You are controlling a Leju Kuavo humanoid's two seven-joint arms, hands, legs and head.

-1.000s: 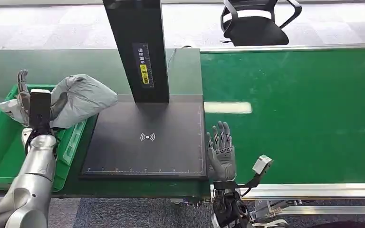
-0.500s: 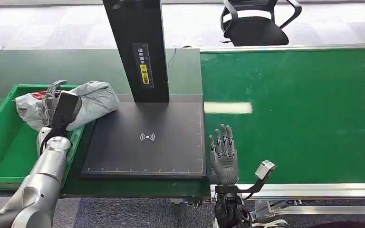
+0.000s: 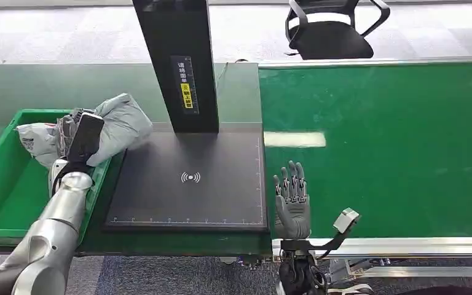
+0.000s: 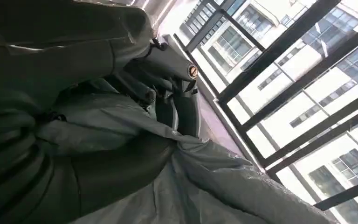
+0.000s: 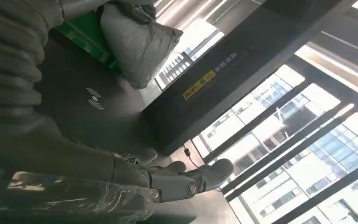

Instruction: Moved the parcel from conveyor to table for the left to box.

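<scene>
1. Left robot hand (image 3: 74,132) grips the grey parcel (image 3: 107,126), its fingers curled into the crumpled plastic; the left wrist view shows the dark fingers (image 4: 182,93) pressed into the grey wrap (image 4: 214,182).
2. The parcel lies over the right rim of the green bin (image 3: 0,178), held off the bin floor. Its long axis runs left to right with a slight tilt: the bulky grey end points up and right toward the black scanner column (image 3: 178,61), and the paler, labelled end (image 3: 34,138) hangs over the bin's inside.
3. Part of the parcel's right end overhangs the edge of the black scanner pad (image 3: 190,181) on the counter (image 3: 67,86).
4. Right robot hand (image 3: 292,200) is spread and holds nothing, fingers upright and apart, at the seam between the scanner pad and the green conveyor belt (image 3: 393,147).
5. A black office chair (image 3: 332,31) stands beyond the conveyor.
</scene>
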